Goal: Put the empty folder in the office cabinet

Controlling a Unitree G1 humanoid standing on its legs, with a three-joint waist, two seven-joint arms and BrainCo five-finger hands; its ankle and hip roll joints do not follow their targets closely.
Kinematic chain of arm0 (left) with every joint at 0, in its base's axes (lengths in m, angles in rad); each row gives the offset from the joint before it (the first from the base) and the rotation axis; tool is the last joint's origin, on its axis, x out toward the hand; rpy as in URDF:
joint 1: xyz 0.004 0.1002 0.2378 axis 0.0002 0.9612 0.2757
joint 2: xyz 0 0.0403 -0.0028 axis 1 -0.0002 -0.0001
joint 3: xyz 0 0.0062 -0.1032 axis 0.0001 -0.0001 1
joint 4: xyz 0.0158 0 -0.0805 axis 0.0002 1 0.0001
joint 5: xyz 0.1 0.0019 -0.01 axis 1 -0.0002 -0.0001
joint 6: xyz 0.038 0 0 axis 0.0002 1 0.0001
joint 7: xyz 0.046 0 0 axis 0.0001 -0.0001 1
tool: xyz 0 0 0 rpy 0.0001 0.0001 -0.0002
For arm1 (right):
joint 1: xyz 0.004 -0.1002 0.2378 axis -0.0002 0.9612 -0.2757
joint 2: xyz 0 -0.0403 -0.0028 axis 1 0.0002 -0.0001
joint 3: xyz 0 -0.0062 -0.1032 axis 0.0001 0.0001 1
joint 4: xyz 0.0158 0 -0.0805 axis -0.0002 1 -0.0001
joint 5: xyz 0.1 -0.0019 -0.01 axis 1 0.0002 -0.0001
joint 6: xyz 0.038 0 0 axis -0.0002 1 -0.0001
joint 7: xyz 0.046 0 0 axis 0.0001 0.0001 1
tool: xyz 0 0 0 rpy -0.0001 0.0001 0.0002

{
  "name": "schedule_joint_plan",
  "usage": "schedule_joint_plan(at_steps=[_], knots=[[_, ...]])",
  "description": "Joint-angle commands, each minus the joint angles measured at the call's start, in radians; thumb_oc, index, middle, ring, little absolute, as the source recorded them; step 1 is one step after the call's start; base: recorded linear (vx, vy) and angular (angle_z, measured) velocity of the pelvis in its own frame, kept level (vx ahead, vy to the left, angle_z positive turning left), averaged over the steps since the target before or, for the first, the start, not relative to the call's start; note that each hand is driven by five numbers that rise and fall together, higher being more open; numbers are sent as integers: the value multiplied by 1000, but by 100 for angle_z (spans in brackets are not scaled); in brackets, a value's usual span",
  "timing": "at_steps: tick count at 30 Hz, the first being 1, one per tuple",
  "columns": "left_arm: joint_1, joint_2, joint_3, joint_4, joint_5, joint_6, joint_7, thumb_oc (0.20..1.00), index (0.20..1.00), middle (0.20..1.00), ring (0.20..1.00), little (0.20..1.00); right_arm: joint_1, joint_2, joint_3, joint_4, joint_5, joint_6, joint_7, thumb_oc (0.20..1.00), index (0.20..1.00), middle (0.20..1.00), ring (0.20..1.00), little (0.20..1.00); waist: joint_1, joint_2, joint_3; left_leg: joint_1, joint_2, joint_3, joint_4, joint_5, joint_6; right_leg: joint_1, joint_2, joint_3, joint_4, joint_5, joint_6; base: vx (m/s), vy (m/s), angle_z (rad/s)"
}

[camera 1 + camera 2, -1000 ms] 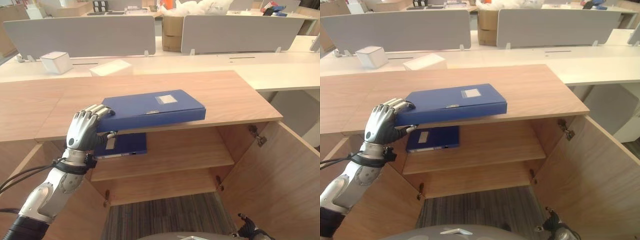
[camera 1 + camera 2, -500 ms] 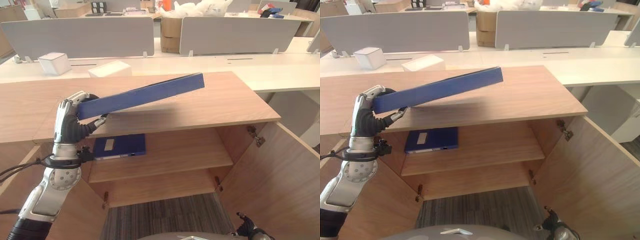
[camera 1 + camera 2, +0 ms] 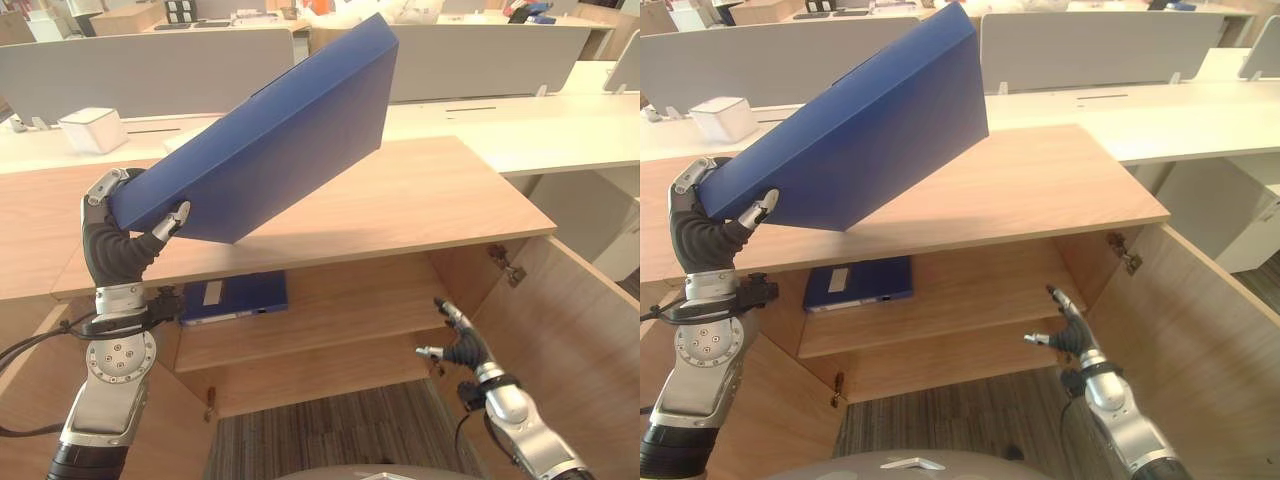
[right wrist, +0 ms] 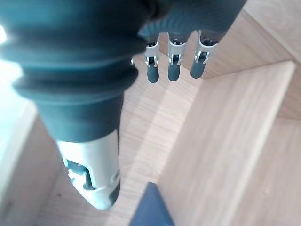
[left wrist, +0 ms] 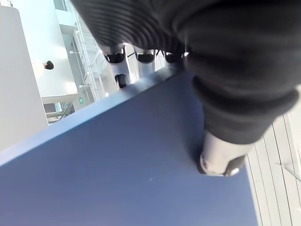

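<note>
My left hand (image 3: 118, 245) is shut on one corner of a big blue folder (image 3: 270, 140), fingers over its edge and thumb pressed on its underside (image 5: 221, 160). The folder is lifted off the cabinet top (image 3: 420, 200) and tilted steeply, its far end high in the air. A second blue folder (image 3: 235, 297) lies flat on the upper shelf (image 3: 350, 300) of the open wooden cabinet. My right hand (image 3: 460, 345) is raised in front of the shelves, fingers spread and holding nothing (image 4: 171, 66).
The cabinet's right door (image 3: 590, 330) stands swung open toward me. A white box (image 3: 92, 128) sits on the white desk (image 3: 560, 125) behind, along with grey divider screens (image 3: 130, 70). Striped carpet (image 3: 340, 430) lies in front of the cabinet.
My left hand has raised the folder from a shallow tilt to a steep one. My right hand has come up from the lower edge to the front of the shelves.
</note>
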Motion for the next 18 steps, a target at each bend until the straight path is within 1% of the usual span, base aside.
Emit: schedule_joint_plan(at_steps=[1,4,5,6,9,14,18], knots=[[-78,32,4,-32,-117,-63,-20,200,200,200,200,200,-129,-3,-22,-16,97,-81,-6,1000,1000,1000,1000,1000,11,-70,-22,-54,26,-54,-9,-3,16,53,-129,-2,8,-48,97,-5,31,2],[-92,7,4,-40,-190,-65,-38,200,200,200,200,200,-180,-12,-44,-118,134,-99,-21,1000,1000,1000,1000,1000,22,-79,-23,-54,23,-54,-9,-6,20,54,-133,-4,9,-48,98,0,0,0],[-93,7,4,-40,-192,-65,-39,200,200,200,200,200,-180,-13,-45,-120,135,-97,-21,1000,1000,1000,1000,1000,23,-79,-22,-54,23,-54,-9,-6,21,54,-133,-4,9,-48,99,0,0,0],[-96,-5,7,-48,-224,-69,-50,200,200,200,200,200,-196,-14,-51,-146,141,-101,-23,1000,1000,1000,1000,1000,25,-82,-21,-54,22,-54,-9,-7,21,54,-134,-3,8,-48,99,0,0,0],[-113,-29,-3,-50,-271,-74,-58,200,200,200,200,200,-237,-7,-61,-176,154,-112,-52,1000,1000,1000,1000,1000,32,-88,-23,-55,21,-53,-9,-8,24,55,-138,-5,9,-46,100,2,5,1],[-134,-70,-37,-36,-356,-76,-82,200,200,200,200,200,-325,11,-68,-171,162,-122,-100,1000,1000,1000,1000,1000,44,-97,-24,-57,18,-54,-9,-9,29,53,-142,-7,8,-43,101,1,7,3],[-135,-107,-94,-16,-479,-55,-146,200,200,200,200,200,-398,27,-56,-131,192,-120,-127,1000,1000,1000,1000,1000,53,-102,-23,-58,16,-57,-9,-9,32,55,-144,-7,9,-40,99,0,0,0]])
